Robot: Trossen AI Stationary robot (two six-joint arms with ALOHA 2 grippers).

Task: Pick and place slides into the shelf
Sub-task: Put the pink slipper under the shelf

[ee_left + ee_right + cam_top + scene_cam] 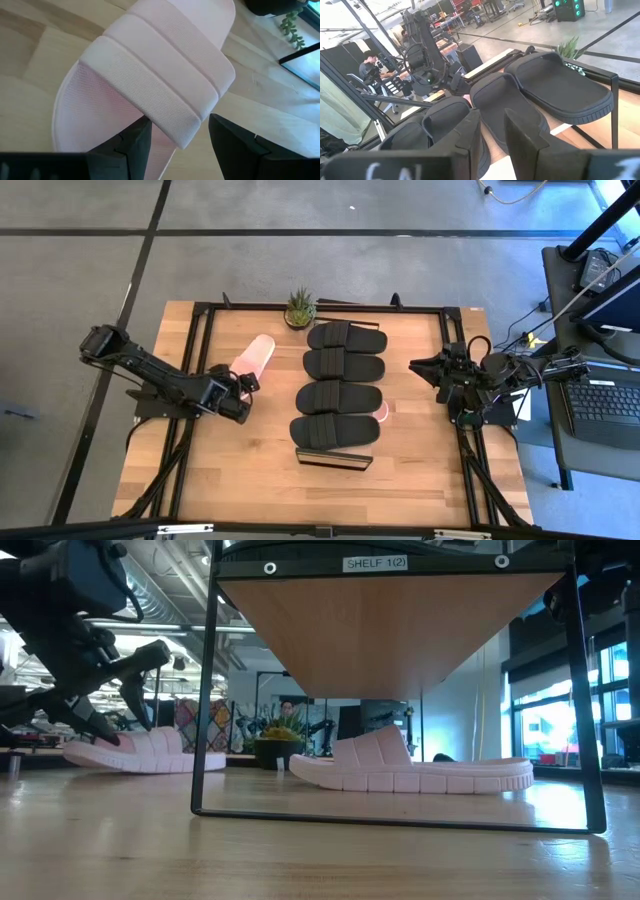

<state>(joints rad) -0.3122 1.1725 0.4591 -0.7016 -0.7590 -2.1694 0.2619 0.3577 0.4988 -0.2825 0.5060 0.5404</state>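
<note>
Four black slides [340, 385] already on top of shelf [335, 459]; one pink slide [415, 768] beneath it. Last pink slide [252, 358] on desk [270, 490] left of shelf. Left gripper [243, 388] spread wide, straddling its strap, nothing gripped yet. Right gripper [420, 367] idle near right edge, narrowly parted, empty.

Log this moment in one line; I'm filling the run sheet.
left gripper: open at pink slide | right gripper: idle beside shelf
</note>
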